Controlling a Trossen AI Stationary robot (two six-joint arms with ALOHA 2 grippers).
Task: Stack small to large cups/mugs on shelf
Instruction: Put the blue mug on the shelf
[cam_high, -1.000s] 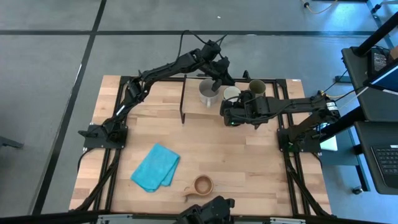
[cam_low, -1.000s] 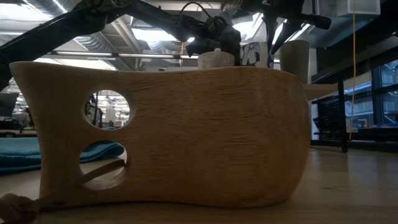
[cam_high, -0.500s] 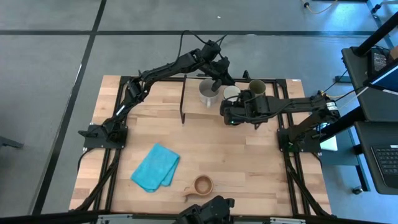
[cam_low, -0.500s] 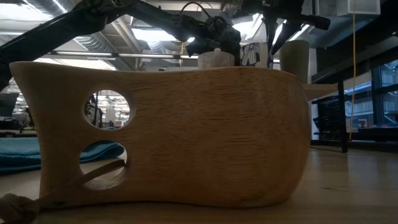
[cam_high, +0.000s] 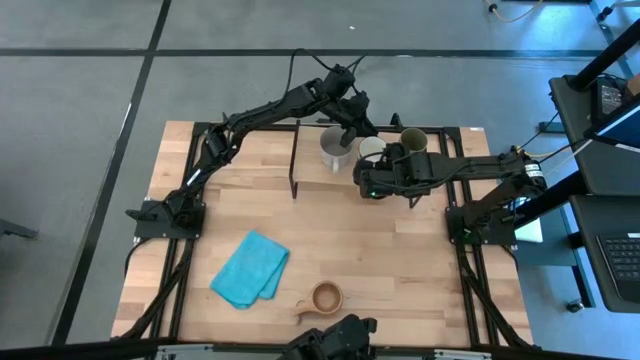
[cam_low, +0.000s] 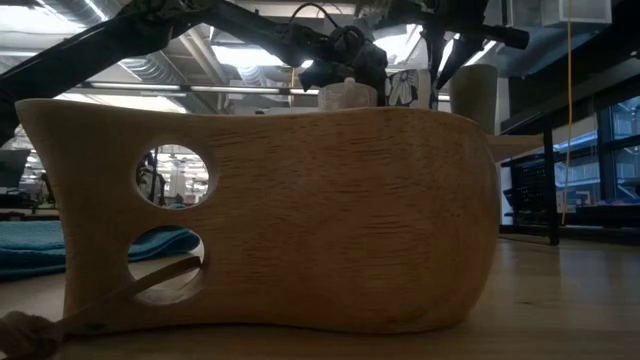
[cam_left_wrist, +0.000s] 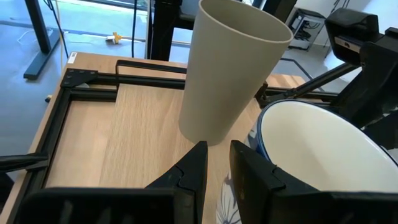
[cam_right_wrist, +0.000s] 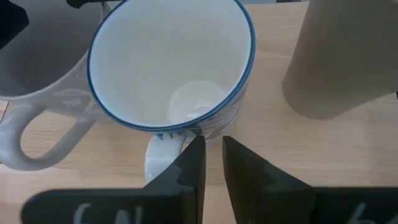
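In the high view, three vessels are sitting on the shelf (cam_high: 330, 150) at upper centre: grey mug (cam_high: 334, 148), white mug (cam_high: 371, 152), green tumbler (cam_high: 413, 141), while the wooden cup (cam_high: 326, 297) is waiting at the lower centre of the bench (cam_high: 420, 270). The low view is showing that cup filling the frame. In the left wrist view, the left pincer (cam_left_wrist: 216, 163) is reaching between tumbler and white mug, fingers nearly pressed together and pinching nothing. In the right wrist view, the right pincer (cam_right_wrist: 211, 158), narrowly parted, is holding still beside the white mug's handle (cam_right_wrist: 163, 155), with nothing between its fingers.

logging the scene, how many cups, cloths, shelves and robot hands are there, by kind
cups and mugs: 4 - grey mug, white mug, olive tumbler, wooden cup
blue cloth: 1
shelf: 1
robot hands: 2 - left hand, right hand
total: 8
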